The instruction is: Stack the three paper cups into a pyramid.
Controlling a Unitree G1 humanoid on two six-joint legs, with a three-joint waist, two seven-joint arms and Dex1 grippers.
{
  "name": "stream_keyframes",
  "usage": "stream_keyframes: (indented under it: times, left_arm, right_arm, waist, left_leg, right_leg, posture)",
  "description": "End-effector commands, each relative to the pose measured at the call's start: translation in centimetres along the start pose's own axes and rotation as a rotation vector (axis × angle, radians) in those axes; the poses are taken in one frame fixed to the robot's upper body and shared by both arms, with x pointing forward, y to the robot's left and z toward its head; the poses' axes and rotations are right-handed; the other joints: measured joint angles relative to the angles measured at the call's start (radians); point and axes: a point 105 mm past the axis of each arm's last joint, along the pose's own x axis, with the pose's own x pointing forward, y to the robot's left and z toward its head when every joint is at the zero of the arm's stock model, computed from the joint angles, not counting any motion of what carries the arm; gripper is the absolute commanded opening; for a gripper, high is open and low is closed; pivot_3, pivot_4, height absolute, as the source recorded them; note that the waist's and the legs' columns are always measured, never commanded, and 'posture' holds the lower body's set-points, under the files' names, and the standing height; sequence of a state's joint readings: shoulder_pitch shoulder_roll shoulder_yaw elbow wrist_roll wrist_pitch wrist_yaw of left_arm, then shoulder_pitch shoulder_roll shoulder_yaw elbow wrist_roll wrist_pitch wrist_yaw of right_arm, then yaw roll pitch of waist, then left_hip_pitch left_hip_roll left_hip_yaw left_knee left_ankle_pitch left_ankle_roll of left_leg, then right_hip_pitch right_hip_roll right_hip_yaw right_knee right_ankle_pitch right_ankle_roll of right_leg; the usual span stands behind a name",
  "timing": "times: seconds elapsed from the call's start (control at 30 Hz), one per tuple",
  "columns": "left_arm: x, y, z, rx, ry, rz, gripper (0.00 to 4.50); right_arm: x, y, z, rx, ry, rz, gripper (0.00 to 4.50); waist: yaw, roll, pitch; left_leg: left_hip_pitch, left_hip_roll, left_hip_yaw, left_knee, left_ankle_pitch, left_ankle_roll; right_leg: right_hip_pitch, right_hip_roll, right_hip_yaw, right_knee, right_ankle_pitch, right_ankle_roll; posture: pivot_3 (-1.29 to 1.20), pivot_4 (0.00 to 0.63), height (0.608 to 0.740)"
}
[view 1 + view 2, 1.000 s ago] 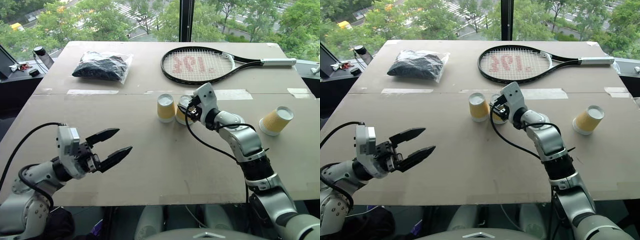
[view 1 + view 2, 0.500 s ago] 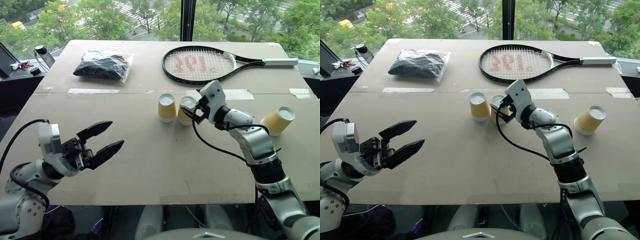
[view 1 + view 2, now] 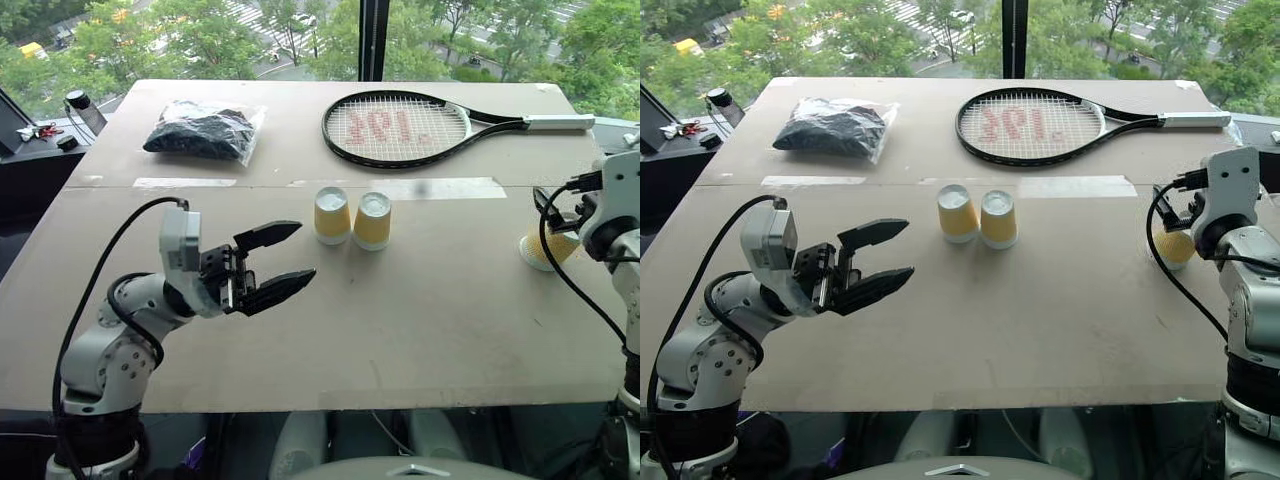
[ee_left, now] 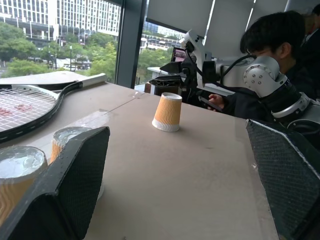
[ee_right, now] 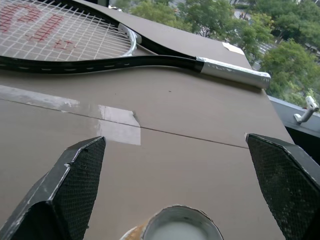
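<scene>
Two cups (image 3: pixel 352 217) stand upside down, touching, at tabletop (image 3: pixel 400 320) centre. Third cup (image 3: pixel 545 247) at 3 o'clock, beneath right fingers (image 5: pixel 286 192), released. Left fingers (image 3: pixel 268 235) released, empty.

The paper cups (image 3: pixel 372 221) have ribbed yellow-orange sides and smooth white bases. The table (image 3: pixel 350 320) is matt brown board, patched with glossy clear tape (image 3: pixel 440 187). The black gripper fingers (image 5: pixel 75 190) show a fine cross-hatched texture.

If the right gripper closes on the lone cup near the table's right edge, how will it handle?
The lone cup is thin ribbed paper, so it is probably very light and would crush under a hard squeeze. It stands upside down on its wide rim, so a nudge would likely slide it rather than tip it. The ribs should help the right gripper hold it.
</scene>
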State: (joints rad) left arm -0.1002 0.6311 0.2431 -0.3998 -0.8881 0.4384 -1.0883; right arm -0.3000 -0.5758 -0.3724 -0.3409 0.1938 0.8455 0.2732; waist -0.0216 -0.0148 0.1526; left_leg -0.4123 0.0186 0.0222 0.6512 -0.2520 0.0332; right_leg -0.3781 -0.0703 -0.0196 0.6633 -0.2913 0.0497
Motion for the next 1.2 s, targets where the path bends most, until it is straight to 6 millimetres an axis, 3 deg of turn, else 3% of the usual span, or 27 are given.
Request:
stream_keyframes:
  times: [0.03,0.4,0.57,0.67,0.8,0.87,0.93,1.0,1.13,1.2]
  left_arm:
    - [0.0,-0.1,0.4,0.013,-0.001,-0.016,4.5]
    - [0.6,-0.2,0.4,0.02,0.006,-0.021,4.5]
    - [0.6,-0.1,0.5,0.022,0.005,-0.015,4.5]
    - [0.6,-0.1,0.4,0.024,0.002,-0.005,4.5]
    - [0.0,0.2,0.1,0.005,-0.004,0.04,4.5]
    - [-0.8,0.6,-0.2,-0.005,0.003,0.083,4.5]
    - [-2.7,1.2,-0.6,-0.001,0.02,0.183,4.5]
    - [-4.6,1.7,-0.7,0.022,0.042,0.274,4.5]
    - [-6.9,2.0,-0.4,0.077,0.044,0.374,4.5]
    - [-8.5,1.5,-0.9,0.058,0.057,0.397,4.5]
  right_arm:
    - [-0.7,-1.0,0.0,0.031,-0.011,-0.051,4.44]
    - [-1.0,-1.6,-3.7,0.205,0.069,-0.108,4.44]
    - [-1.0,-1.5,-3.9,0.202,0.069,-0.1,2.3]
    - [-1.0,-1.4,-3.4,0.173,0.055,-0.078,2.22]
    - [-0.6,1.1,0.6,0.158,-0.063,0.093,2.22]
    - [-0.5,3.8,3.6,0.143,-0.14,0.255,2.22]
    - [-0.8,8.4,7.9,0.127,-0.235,0.502,2.22]
    - [-1.6,12.1,10.8,0.088,-0.282,0.7,2.22]
    - [-2.5,16.3,13.7,0.027,-0.316,0.904,2.22]
    - [-3.0,19.4,15.7,-0.004,-0.343,1.017,2.22]
  waist:
    - [0.001,0.0,0.0]
    - [0.011,0.0,0.0]
    - [0.011,0.0,0.0]
    - [0.01,0.0,0.0]
    - [0.007,0.001,0.0]
    - [0.0,0.001,0.0]
    - [-0.015,0.002,0.001]
    - [-0.02,0.002,0.001]
    - [-0.004,0.001,0.001]
    - [0.004,0.001,0.001]
  left_leg:
    - [0.0,0.0,0.0,0.0,0.0,0.0]
    - [-0.001,-0.001,-0.001,0.001,0.0,0.0]
    - [-0.001,-0.001,-0.001,0.001,0.0,0.0]
    - [-0.001,-0.001,-0.001,0.001,0.0,0.0]
    - [-0.001,-0.001,0.0,0.001,0.0,0.0]
    - [0.0,-0.001,0.001,0.001,0.0,0.0]
    - [0.001,0.0,0.001,0.001,0.0,0.001]
    - [0.004,0.0,0.0,-0.001,-0.001,0.001]
    - [0.002,0.002,-0.005,-0.002,-0.001,0.001]
    - [-0.002,0.0,-0.006,0.0,-0.001,0.001]
  right_leg:
    - [0.0,0.0,0.0,0.0,0.0,0.0]
    - [0.0,0.0,0.0,-0.001,0.001,0.001]
    - [0.0,0.0,0.0,0.0,0.001,0.001]
    - [0.0,0.0,0.0,0.0,0.001,0.001]
    - [0.0,0.0,0.0,0.0,0.001,0.001]
    - [0.0,0.0,0.002,0.0,0.001,0.001]
    - [0.0,0.001,0.003,0.001,0.001,0.001]
    - [0.0,0.003,0.005,0.001,0.001,0.001]
    - [0.0,0.004,0.004,-0.001,0.0,0.0]
    - [-0.002,0.003,0.006,-0.001,0.001,0.001]
  posture:
    - [0.0,0.15,0.74]
    - [0.0,0.15,0.74]
    - [0.0,0.15,0.74]
    - [0.0,0.15,0.74]
    - [0.0,0.15,0.74]
    - [0.0,0.15,0.74]
    - [0.0,0.15,0.74]
    - [0.0,0.15,0.74]
    - [0.0,0.15,0.74]
    - [0.0,0.15,0.74]
